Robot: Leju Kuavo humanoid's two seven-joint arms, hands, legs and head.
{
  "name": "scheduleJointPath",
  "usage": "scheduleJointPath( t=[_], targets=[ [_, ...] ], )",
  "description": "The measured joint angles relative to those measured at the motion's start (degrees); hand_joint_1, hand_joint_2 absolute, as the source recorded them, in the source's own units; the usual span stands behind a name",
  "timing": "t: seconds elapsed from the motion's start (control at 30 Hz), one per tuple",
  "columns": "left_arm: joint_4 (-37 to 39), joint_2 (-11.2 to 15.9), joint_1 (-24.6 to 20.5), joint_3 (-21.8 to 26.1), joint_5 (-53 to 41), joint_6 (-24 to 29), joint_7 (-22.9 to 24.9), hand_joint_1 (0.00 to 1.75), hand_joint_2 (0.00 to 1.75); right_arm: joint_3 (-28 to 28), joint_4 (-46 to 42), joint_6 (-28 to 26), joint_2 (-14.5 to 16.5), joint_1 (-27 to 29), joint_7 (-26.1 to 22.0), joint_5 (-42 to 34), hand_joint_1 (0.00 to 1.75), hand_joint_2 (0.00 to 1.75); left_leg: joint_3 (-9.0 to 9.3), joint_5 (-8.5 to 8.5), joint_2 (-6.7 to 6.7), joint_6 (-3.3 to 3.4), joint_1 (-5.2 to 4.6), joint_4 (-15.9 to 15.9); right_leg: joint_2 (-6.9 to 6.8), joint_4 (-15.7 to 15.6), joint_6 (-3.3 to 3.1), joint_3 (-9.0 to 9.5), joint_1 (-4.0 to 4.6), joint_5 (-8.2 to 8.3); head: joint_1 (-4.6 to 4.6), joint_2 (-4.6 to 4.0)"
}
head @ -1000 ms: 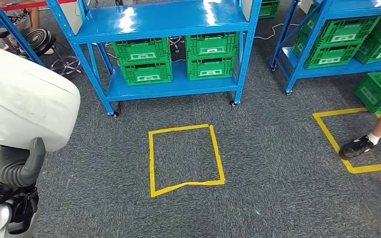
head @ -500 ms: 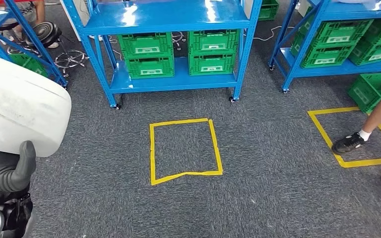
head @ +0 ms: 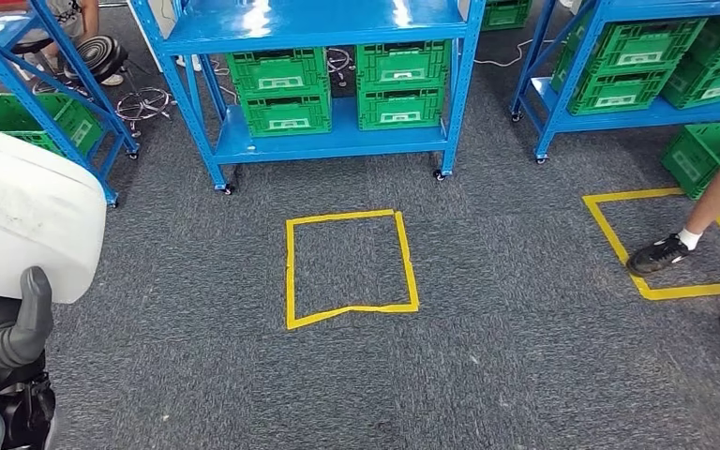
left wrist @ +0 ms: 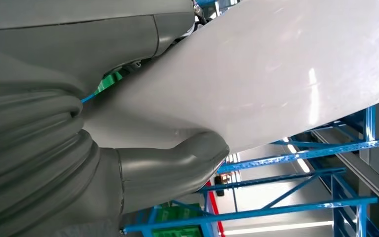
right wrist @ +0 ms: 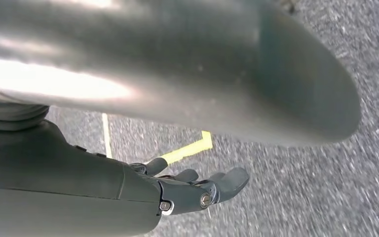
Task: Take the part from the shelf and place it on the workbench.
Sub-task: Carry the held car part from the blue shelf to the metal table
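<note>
A large white curved part (head: 21,217) sits at the left edge of the head view, held up by my left hand (head: 5,328), whose grey thumb presses against its lower edge. In the left wrist view the same white part (left wrist: 276,74) spans the picture with the thumb (left wrist: 172,165) pressed on its surface. My right hand (right wrist: 197,190) hangs above the grey carpet, its fingers stretched out and apart with nothing in them.
A blue shelf (head: 323,145) with green crates (head: 286,94) stands ahead, behind a yellow tape square (head: 352,267) on the carpet. Another blue shelf (head: 619,117) stands at right, and a third (head: 52,75) at left. A person's leg (head: 689,234) stands in a second tape square.
The whole picture has shifted, so the camera has moved: the left shelf and its crate have come into view. The white part stays in my left hand. The person's feet have stayed in much the same spot.
</note>
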Motion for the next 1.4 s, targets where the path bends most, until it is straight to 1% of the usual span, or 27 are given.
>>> scheduleJointPath(
  t=[0.07,0.1,0.13,0.2,0.27,0.33,0.4,0.47,0.53,0.57,0.6,0.63,0.67,0.7,0.77,0.83,0.9,0.93,0.97,1.03,1.1,1.13,1.17,1.2,1.27,1.33,1.4],
  targets=[
    [0.0,0.0,0.3,0.3,0.0,0.1,-0.1,1.75,1.75,0.0,0.0,0.0,0.0,0.0,0.0,0.0,0.0,0.0,-2.43,-4.15,0.07,-0.51,0.1,7.4,-0.92,0.0,-0.21,-0.72,0.07,0.54,-0.12,0.0],
    [0.0,-0.1,0.6,0.5,0.0,0.1,-0.1,1.75,1.75,0.0,0.0,0.0,0.0,0.0,0.0,0.0,0.0,0.0,-2.9,-4.92,0.1,-0.63,0.12,9.8,-1.39,0.1,-0.18,-1.06,0.1,0.78,-0.12,0.0],
    [0.0,-0.1,0.8,0.5,0.0,0.1,0.0,1.75,1.75,0.0,0.0,0.0,0.0,0.0,0.0,0.1,0.0,0.0,-2.37,-4.66,0.16,-0.66,0.13,10.2,-1.88,0.1,-0.1,-1.34,0.12,0.97,-0.12,0.0],
    [0.0,-0.1,0.9,0.6,0.0,0.3,0.1,1.75,1.75,0.0,0.0,0.0,0.0,0.0,0.1,0.3,0.0,0.0,2.0,-2.03,0.99,-0.5,0.14,4.5,-2.89,0.1,0.11,-1.56,0.12,1.2,-0.11,0.0],
    [0.0,-0.2,0.9,0.6,-0.3,1.0,0.0,1.75,1.75,0.0,0.0,0.0,0.1,0.0,0.1,0.5,0.0,0.0,6.89,-0.35,3.43,0.17,-0.27,-3.0,-3.85,0.1,0.49,-1.5,0.36,1.31,-0.11,0.0],
    [0.0,-0.4,0.9,0.7,-1.1,1.7,-1.0,1.75,1.75,0.0,0.0,-0.1,0.1,-0.1,0.0,0.6,0.0,0.0,8.27,-0.35,4.51,1.22,-0.7,-5.9,-4.77,0.2,1.04,-1.38,0.67,1.42,-0.13,0.0],
    [-0.1,-0.5,1.0,0.9,-1.7,2.0,-1.8,1.75,1.75,0.0,0.0,-0.4,0.1,-0.2,0.1,0.7,0.0,0.0,7.73,-0.11,3.2,2.12,-0.56,-6.0,-5.52,0.3,1.75,-1.32,0.71,1.33,-0.17,0.0],
    [-0.1,-0.5,0.9,1.0,-1.9,2.0,-2.1,1.75,1.75,0.0,0.0,-0.6,0.0,-0.2,0.2,1.0,0.0,0.0,7.34,0.38,1.93,2.91,-0.31,-6.2,-3.63,2.5,2.42,-2.22,0.53,-0.39,-0.15,0.0],
    [0.0,-0.6,0.7,1.0,-1.9,2.0,-2.1,1.75,1.75,0.0,0.0,-0.7,0.0,0.0,0.2,1.0,0.0,0.0,6.82,0.91,0.7,3.57,-0.32,-6.2,-0.4,9.4,2.64,-5.32,0.37,-4.22,-0.05,0.0],
    [0.1,-0.6,0.7,1.0,-1.9,1.9,-2.1,1.75,1.75,0.0,0.0,-0.7,0.0,0.0,0.2,1.0,0.0,0.0,6.49,1.15,-0.01,3.77,-0.41,-6.2,0.43,13.4,2.61,-7.25,0.37,-5.93,0.0,0.0],
    [0.2,-0.7,0.7,1.0,-1.9,1.9,-2.1,1.75,1.75,0.0,0.0,-0.8,0.0,0.1,0.2,1.0,0.0,0.0,6.2,1.32,-0.78,3.85,-0.51,-6.1,0.81,16.2,2.55,-8.65,0.39,-6.74,0.01,0.0],
    [0.4,-0.7,0.8,1.0,-1.9,1.9,-2.1,1.75,1.75,0.0,0.0,-0.8,0.0,0.1,0.2,1.0,0.0,0.0,5.96,1.46,-1.57,3.84,-0.61,-5.9,0.99,17.0,2.41,-9.07,0.41,-6.34,0.01,0.0],
    [0.5,-0.7,0.8,1.0,-1.9,1.9,-2.1,1.75,1.75,0.0,0.0,-0.8,0.0,0.2,0.2,1.0,0.0,0.0,5.76,1.58,-2.41,3.78,-0.69,-5.8,1.2,15.4,2.17,-8.39,0.44,-4.9,0.01,0.0],
    [0.6,-0.7,0.7,1.0,-1.9,2.0,-2.1,1.75,1.75,0.0,0.0,-0.8,0.0,0.2,0.2,1.1,0.0,0.0,5.63,1.67,-3.19,3.69,-0.75,-5.6,1.75,11.9,1.81,-6.67,0.51,-2.78,0.02,0.0],
    [0.9,-0.8,0.6,1.0,-2.0,2.4,-2.1,1.75,1.75,0.0,0.0,-0.8,0.0,0.1,0.3,1.3,0.0,0.0,5.26,1.79,-4.49,3.38,-0.79,-5.2,4.32,4.2,1.05,-3.1,0.64,0.29,-0.01,0.0],
    [1.1,-1.1,0.5,1.0,-2.5,3.6,-1.9,1.75,1.75,0.0,0.0,-0.8,0.0,0.1,0.4,1.5,0.0,0.0,4.74,2.02,-5.61,2.74,-0.58,-5.0,5.56,1.1,0.83,-1.88,0.89,0.96,0.02,0.0],
    [1.2,-1.3,0.5,1.0,-3.5,5.4,-1.8,1.75,1.75,0.0,0.0,-0.9,0.1,0.0,0.4,1.6,0.0,0.0,4.27,2.43,-6.63,1.95,-0.45,-5.1,4.17,0.7,0.66,-1.89,0.93,1.4,0.12,0.0],
    [1.2,-1.3,0.6,1.0,-4.1,6.2,-1.7,1.75,1.75,0.0,0.0,-1.0,0.2,0.0,0.4,1.6,0.0,0.0,3.95,2.3,-6.15,1.64,-0.56,-4.7,3.51,0.3,0.4,-1.83,0.78,1.68,0.1,0.0],
    [1.3,-1.3,0.5,1.0,-4.6,6.9,-1.5,1.75,1.75,0.0,0.0,-1.0,0.3,0.0,0.5,1.6,0.0,0.0,3.34,1.58,-5.04,1.34,-0.66,-3.6,2.76,0.0,0.12,-1.75,0.53,1.96,-0.09,0.0],
    [1.5,-1.2,0.4,1.0,-5.1,7.8,-0.6,1.75,1.75,0.0,0.0,-1.0,0.3,0.1,0.8,2.0,0.0,0.0,0.86,-1.84,-1.79,0.67,-0.56,1.9,1.22,-0.4,-0.19,-1.75,0.29,2.21,-0.51,0.0],
    [2.2,-1.0,0.3,0.8,-5.3,8.1,0.8,1.75,1.75,0.0,0.0,-1.0,0.3,0.2,1.2,2.5,0.0,0.0,-1.94,-5.15,-0.33,-0.09,-0.01,8.5,-0.48,-0.3,-0.24,-1.93,0.25,2.21,-0.69,0.0],
    [2.6,-0.7,0.3,0.7,-5.4,8.2,1.3,1.75,1.75,0.0,0.0,-1.0,0.3,0.2,1.2,2.5,0.0,0.0,-2.3,-5.44,-0.07,-0.4,0.28,9.9,-1.3,-0.3,-0.19,-2.0,0.21,2.18,-0.7,0.0],
    [3.1,-0.4,0.3,0.7,-5.4,8.2,1.6,1.75,1.75,0.0,0.0,-1.0,0.3,0.2,1.1,2.5,0.0,0.0,-1.56,-4.65,0.22,-0.68,0.55,9.0,-2.11,-0.2,-0.08,-2.04,0.12,2.11,-0.7,0.0],
    [3.4,0.0,0.3,0.6,-5.3,8.2,1.8,1.75,1.75,0.0,0.0,-1.0,0.3,0.2,1.0,2.5,0.0,0.0,0.29,-3.04,0.76,-0.91,0.77,6.1,-2.85,-0.1,0.1,-2.02,0.0,2.0,-0.7,0.0],
    [3.9,0.4,0.1,0.5,-4.8,7.9,1.9,1.75,1.75,0.0,0.0,-1.0,0.1,0.2,0.7,2.5,0.0,0.0,4.81,-0.32,3.14,-1.03,0.85,-1.8,-4.14,0.3,0.77,-1.86,-0.07,1.63,-0.72,0.0],
    [4.2,0.6,-0.2,0.4,-4.5,7.4,2.0,1.75,1.75,0.1,0.0,-0.9,-0.1,0.1,0.5,2.8,0.0,0.0,6.66,0.44,4.41,-0.2,0.6,-5.3,-5.11,0.5,1.61,-1.71,0.14,1.43,-0.69,0.0],
    [4.3,0.7,-0.5,0.3,-4.9,7.5,2.0,1.75,1.75,0.1,-0.1,-0.8,-0.2,-0.1,0.4,3.3,0.0,0.0,6.26,0.61,3.31,0.95,0.36,-5.2,-6.08,0.4,2.37,-1.5,0.18,1.46,-0.66,0.0]
  ],
)
